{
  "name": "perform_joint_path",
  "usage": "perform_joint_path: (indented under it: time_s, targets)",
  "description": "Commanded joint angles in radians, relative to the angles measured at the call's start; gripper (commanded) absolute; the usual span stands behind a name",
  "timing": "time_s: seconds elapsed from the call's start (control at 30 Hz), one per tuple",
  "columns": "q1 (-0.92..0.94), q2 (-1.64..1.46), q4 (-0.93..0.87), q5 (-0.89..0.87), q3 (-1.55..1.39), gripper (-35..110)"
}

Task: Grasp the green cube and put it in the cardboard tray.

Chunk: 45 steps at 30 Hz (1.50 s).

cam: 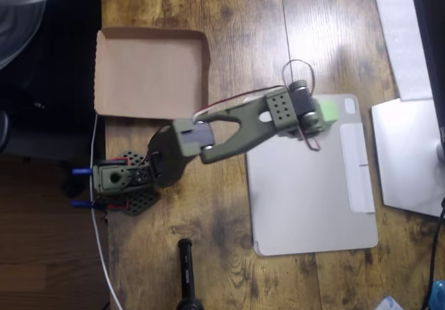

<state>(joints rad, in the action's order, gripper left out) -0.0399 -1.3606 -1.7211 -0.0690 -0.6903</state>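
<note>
The small light-green cube (329, 110) lies on the top edge of the grey tablet cover, right of centre in the overhead view. My olive-green arm reaches from its base to the right, and the gripper (318, 112) hangs right over the cube's left side. The gripper head and its motors hide the fingers, so I cannot make out whether they are around the cube or how they stand. The brown cardboard tray (149, 70) sits at the upper left of the wooden table, well away from the gripper, and its inside is plain.
The flat grey tablet cover (313, 192) takes up the centre right. White sheets and a white device (410, 150) lie along the right edge. A black cylinder (186, 275) lies near the bottom. The arm's base (122, 181) and a white cable sit at the table's left edge.
</note>
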Motion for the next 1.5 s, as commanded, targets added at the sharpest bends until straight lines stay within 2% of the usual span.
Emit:
perform_joint_path:
  time_s: [0.0,0.23,0.33,0.6,0.77,1.23,1.47]
  targets:
    - [-0.078,0.057,-0.054,0.012,0.152,0]
    - [-0.138,0.268,-0.028,0.02,0.31,4]
    - [-0.138,0.336,0.002,0.046,0.364,10]
    - [-0.097,0.302,0.15,0.078,0.219,22]
    - [-0.071,0.288,0.201,0.103,0.16,23]
    - [-0.028,0.245,0.469,0.239,-0.017,33]
    - [-0.031,0.23,0.603,0.267,-0.132,34]
